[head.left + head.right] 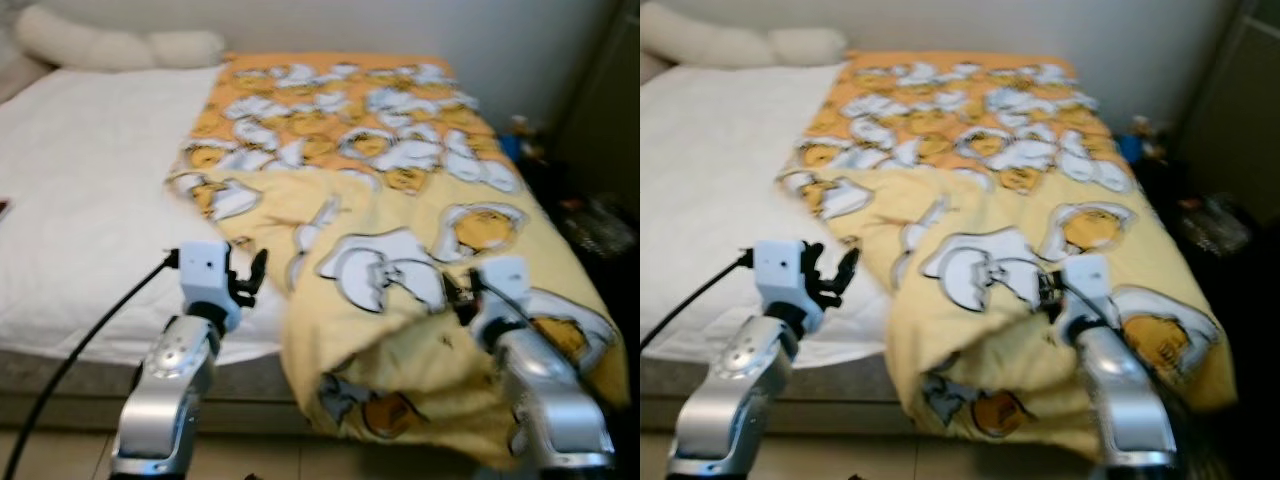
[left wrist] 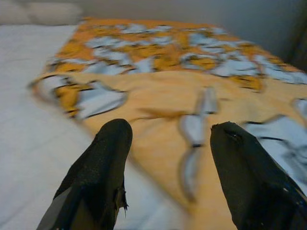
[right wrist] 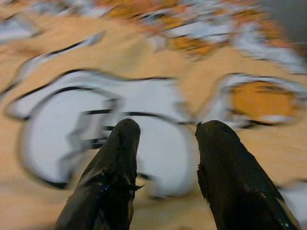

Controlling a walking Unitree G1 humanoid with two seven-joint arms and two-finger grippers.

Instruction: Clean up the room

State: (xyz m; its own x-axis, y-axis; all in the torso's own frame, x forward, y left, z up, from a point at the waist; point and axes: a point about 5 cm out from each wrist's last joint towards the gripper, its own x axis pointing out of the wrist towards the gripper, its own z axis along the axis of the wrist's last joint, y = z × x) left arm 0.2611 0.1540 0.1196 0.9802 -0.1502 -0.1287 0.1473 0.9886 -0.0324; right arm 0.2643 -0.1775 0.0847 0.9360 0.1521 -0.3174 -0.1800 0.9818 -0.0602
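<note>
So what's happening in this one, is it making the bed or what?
The robot stands at the foot of a bed with a white sheet, both arms raised over it. A yellow and orange cartoon-print blanket lies rumpled across the bed's right half, its near end bunched and hanging over the edge. The left gripper is open above the blanket's left edge, and the right gripper is open just above the bunched part. Neither holds anything yet. A white pillow sits at the head.

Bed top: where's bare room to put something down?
The white sheet is bare between the pillows and the blanket's left edge, ahead of the left gripper. The bed's right half is crowded: rumpled blanket, right gripper over it.
</note>
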